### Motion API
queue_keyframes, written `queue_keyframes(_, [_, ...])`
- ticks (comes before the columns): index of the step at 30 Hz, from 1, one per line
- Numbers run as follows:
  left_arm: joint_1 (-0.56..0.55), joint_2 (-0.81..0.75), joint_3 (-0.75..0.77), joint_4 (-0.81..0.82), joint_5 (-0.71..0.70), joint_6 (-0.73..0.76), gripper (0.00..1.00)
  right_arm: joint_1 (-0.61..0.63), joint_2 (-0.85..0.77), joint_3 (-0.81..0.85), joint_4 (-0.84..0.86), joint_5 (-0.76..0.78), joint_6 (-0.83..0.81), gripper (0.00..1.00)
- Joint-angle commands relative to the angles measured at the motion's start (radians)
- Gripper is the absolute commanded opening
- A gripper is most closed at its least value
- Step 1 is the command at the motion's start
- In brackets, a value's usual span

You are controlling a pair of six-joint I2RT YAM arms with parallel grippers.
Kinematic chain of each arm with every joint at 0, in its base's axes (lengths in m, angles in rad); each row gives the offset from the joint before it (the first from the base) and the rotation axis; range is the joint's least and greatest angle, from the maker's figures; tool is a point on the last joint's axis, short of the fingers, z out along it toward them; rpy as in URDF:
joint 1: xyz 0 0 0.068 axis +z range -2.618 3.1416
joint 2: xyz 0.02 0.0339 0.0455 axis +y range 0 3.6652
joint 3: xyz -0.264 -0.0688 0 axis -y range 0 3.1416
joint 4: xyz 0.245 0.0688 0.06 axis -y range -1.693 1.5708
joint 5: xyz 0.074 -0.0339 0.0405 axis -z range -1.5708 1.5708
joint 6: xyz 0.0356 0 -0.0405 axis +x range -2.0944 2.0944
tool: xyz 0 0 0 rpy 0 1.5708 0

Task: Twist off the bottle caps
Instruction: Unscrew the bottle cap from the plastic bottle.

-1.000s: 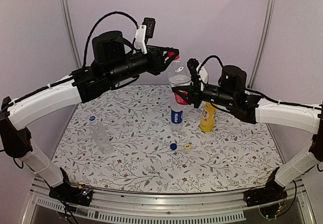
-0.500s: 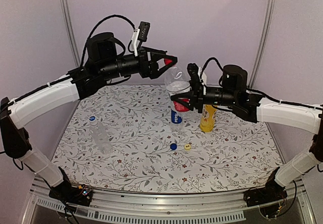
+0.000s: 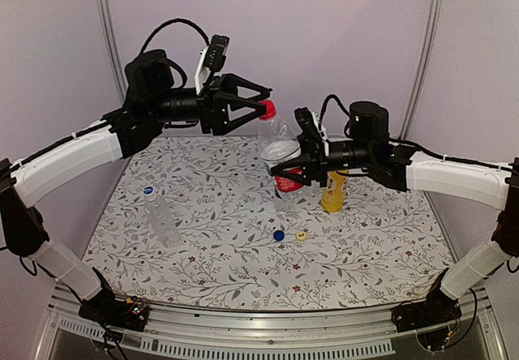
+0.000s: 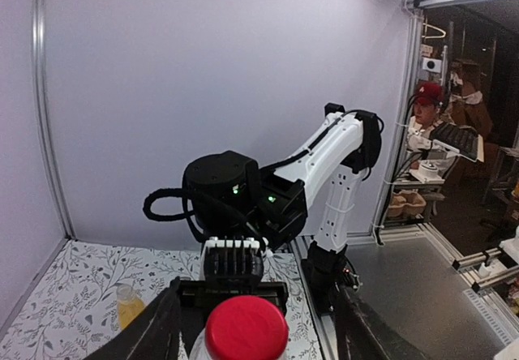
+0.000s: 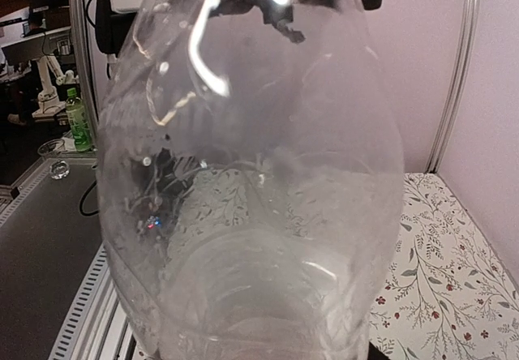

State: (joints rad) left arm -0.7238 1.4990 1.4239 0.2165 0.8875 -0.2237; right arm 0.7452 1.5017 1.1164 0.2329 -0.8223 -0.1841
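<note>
In the top view we see the right pincer [image 3: 292, 165] clamped on the red-white labelled bottle [image 3: 278, 143]. The bottle is raised off the table [image 3: 219, 271] and tilted, with its red cap [image 3: 268, 109] toward 11 o'clock.

The left wrist view adds what the top view cannot resolve. The left pincer [image 4: 259, 327] is spread, and its fingers [image 4: 162, 332] stand at 9 and 3 o'clock of the cap with a gap on each side. The right wrist view shows mostly the bottle's clear wall, which fills the middle of the frame.

The plain bottle [image 3: 160, 214] stands at 9 o'clock on the table, well apart from both arms. A loose blue cap [image 3: 278, 235] and a yellow cap [image 3: 301, 235] lie at 6 o'clock of the raised bottle, well inside the table's near edge. The yellow bottle [image 3: 332, 191] stands just behind the right arm, partly covered.
</note>
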Motion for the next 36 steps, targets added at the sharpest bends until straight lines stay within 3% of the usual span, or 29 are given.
queue_keyframes(1, [0.014, 0.020, 0.016, 0.018, 0.097, 0.010, 0.60, -0.004, 0.014, 0.032, -0.017, -0.047, -0.002, 0.40])
queue_keyframes(11, [0.014, 0.039, 0.019, 0.017, 0.076, 0.003, 0.51, -0.004, 0.014, 0.034, -0.020, -0.047, -0.003, 0.40])
queue_keyframes(21, [0.015, 0.034, 0.013, 0.032, 0.063, -0.008, 0.32, -0.004, 0.018, 0.032, -0.022, -0.018, -0.008, 0.39])
queue_keyframes(26, [0.014, 0.016, -0.002, 0.035, -0.007, -0.022, 0.21, -0.004, 0.016, 0.038, -0.036, 0.101, -0.012, 0.37])
queue_keyframes(29, [-0.003, 0.001, -0.013, 0.020, -0.144, -0.047, 0.16, -0.005, 0.011, 0.042, -0.029, 0.207, -0.004, 0.37])
queue_keyframes(36, [-0.159, -0.026, 0.002, -0.109, -0.719, -0.068, 0.10, 0.021, -0.019, 0.037, -0.002, 0.500, 0.039, 0.36])
